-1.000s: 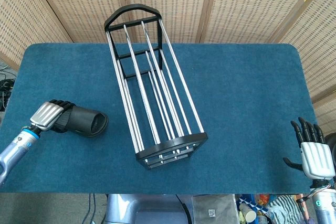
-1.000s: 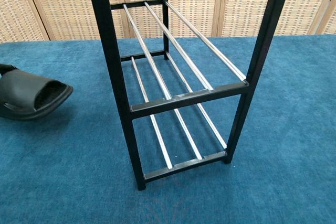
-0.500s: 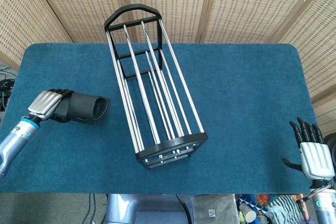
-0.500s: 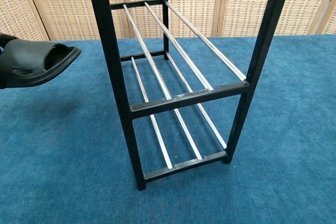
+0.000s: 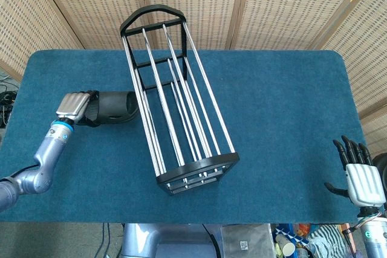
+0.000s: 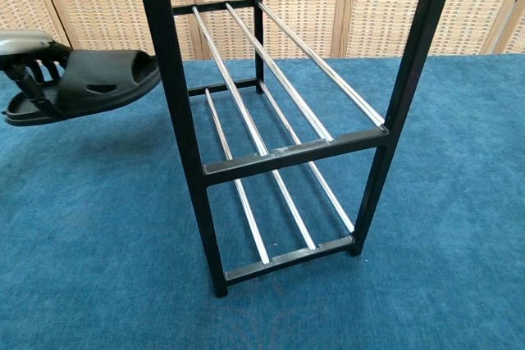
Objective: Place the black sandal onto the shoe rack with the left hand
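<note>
My left hand (image 5: 76, 108) grips the heel end of the black sandal (image 5: 116, 107) and holds it in the air, toe pointing at the left side of the shoe rack (image 5: 175, 98). In the chest view the black sandal (image 6: 94, 84) hangs level, its toe just left of the rack's front left post (image 6: 176, 120), with my left hand (image 6: 29, 55) at the frame's left edge. The rack has chrome rods on three tiers and a black frame. My right hand (image 5: 361, 173) rests open off the table's right front corner, holding nothing.
The blue cloth table (image 5: 278, 113) carries only the rack, which stands near the middle. Woven screen panels (image 5: 272, 4) close off the back. Bare cloth lies left of the rack under the sandal and across the whole right half.
My left hand lifted the sandal off the cloth and carried it up and to the right, until its toe reached the rack's left side. The right hand stayed still.
</note>
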Controlling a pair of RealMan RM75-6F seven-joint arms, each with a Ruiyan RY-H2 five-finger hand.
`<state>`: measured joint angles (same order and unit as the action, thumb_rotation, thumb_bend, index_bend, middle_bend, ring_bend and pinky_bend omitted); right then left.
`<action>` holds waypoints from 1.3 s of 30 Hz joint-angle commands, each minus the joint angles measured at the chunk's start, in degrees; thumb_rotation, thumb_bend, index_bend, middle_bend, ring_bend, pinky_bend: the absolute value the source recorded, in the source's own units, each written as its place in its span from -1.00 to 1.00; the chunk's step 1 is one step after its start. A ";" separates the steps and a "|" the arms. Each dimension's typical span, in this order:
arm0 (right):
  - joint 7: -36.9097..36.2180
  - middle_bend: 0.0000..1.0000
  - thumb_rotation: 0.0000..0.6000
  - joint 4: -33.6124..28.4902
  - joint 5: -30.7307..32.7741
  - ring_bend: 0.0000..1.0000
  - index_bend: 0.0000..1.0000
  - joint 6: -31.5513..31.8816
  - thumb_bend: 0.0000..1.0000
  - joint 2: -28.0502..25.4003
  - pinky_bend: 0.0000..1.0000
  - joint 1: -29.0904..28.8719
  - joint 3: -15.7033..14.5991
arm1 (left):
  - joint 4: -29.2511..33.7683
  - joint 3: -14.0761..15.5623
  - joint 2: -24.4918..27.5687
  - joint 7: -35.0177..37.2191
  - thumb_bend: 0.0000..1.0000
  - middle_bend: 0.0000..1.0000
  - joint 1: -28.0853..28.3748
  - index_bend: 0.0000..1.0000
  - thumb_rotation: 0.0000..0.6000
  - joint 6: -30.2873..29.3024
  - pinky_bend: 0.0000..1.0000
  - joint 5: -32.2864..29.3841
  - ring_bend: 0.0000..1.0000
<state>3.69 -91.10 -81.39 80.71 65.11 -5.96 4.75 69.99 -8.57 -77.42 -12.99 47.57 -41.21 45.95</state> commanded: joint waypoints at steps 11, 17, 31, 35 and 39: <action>-1.86 -1.00 1.00 0.17 0.38 -1.00 -1.00 -0.55 -1.00 -0.66 -1.00 -0.11 0.14 | -0.44 -3.42 -10.48 -11.85 -0.71 -0.03 8.01 0.02 1.00 -3.51 0.01 -18.71 -0.06; -3.00 -1.00 1.00 0.44 0.94 -1.00 -1.00 -0.76 -1.00 -1.01 -1.00 -0.06 0.39 | -1.50 -4.54 -11.47 -13.35 -0.71 -0.03 9.54 0.02 1.00 -4.07 0.01 -20.60 -0.06; -5.31 -1.00 1.00 1.06 2.12 -1.00 -1.00 -1.57 -1.00 -1.70 -1.00 -0.33 1.13 | -6.40 -6.32 -13.94 -19.60 -0.71 -0.03 14.65 0.02 1.00 -3.00 0.01 -28.85 -0.06; -5.27 -1.00 1.00 1.31 2.03 -1.00 -1.00 -1.67 -1.00 -1.62 -1.00 -0.43 1.08 | -8.62 -6.85 -15.40 -20.46 -0.71 -0.04 15.94 0.02 1.00 -1.77 0.01 -30.35 -0.06; -5.53 -1.00 1.00 1.45 2.06 -1.00 -1.00 -1.70 -1.00 -1.65 -1.00 -0.43 1.10 | -11.13 -6.99 -17.35 -20.77 -0.71 -0.04 16.95 0.02 1.00 -1.03 0.01 -29.96 -0.06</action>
<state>-1.84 -89.65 -79.33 79.01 63.46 -6.39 5.84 59.55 -15.43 -94.13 -33.75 64.14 -42.50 15.71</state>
